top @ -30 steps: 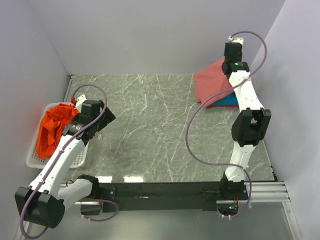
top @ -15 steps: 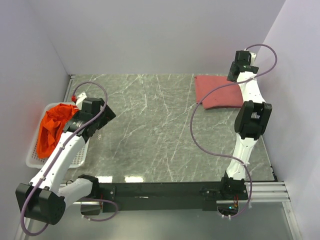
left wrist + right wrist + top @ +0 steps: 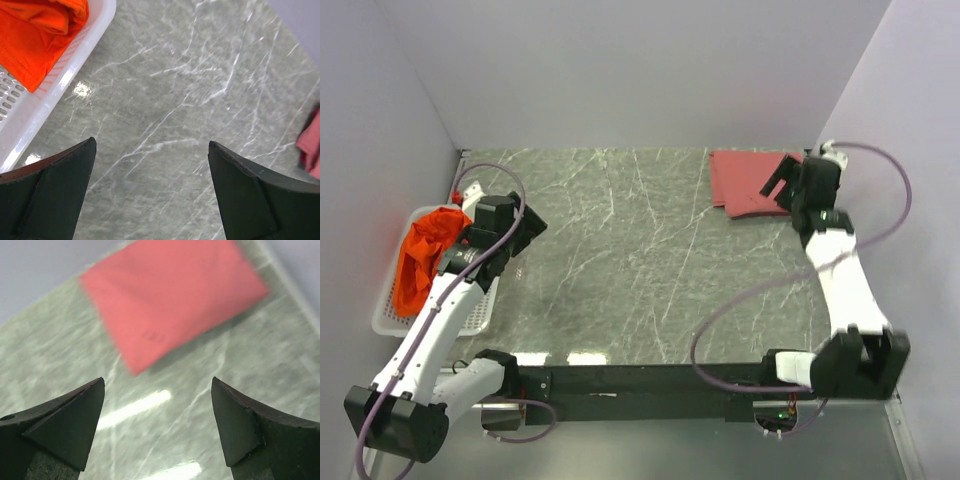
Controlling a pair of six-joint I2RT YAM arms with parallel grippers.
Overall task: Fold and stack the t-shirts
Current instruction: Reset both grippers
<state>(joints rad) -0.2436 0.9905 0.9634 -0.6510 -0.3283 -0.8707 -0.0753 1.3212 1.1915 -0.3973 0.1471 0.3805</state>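
A folded salmon-red t-shirt (image 3: 745,180) lies flat at the table's far right corner, also seen in the right wrist view (image 3: 170,305). My right gripper (image 3: 778,188) hovers at its right edge, open and empty (image 3: 157,381), with bare table between the fingers. A bright orange t-shirt (image 3: 425,255) sits crumpled in the white basket (image 3: 388,312) on the left. Just right of the basket, my left gripper (image 3: 525,245) is open over bare marble (image 3: 151,142). The orange t-shirt (image 3: 35,30) shows at the upper left of the left wrist view.
The basket's rim (image 3: 60,85) runs close to my left finger. White walls close in the table at the back and both sides. A strip of the salmon-red t-shirt (image 3: 312,145) shows at the right edge of the left wrist view. The marble table (image 3: 630,250) lies between the arms.
My right gripper opened and let go of the salmon-red t-shirt, which dropped flat over the teal one. The right arm swung back to the right. The left arm shifted slightly.
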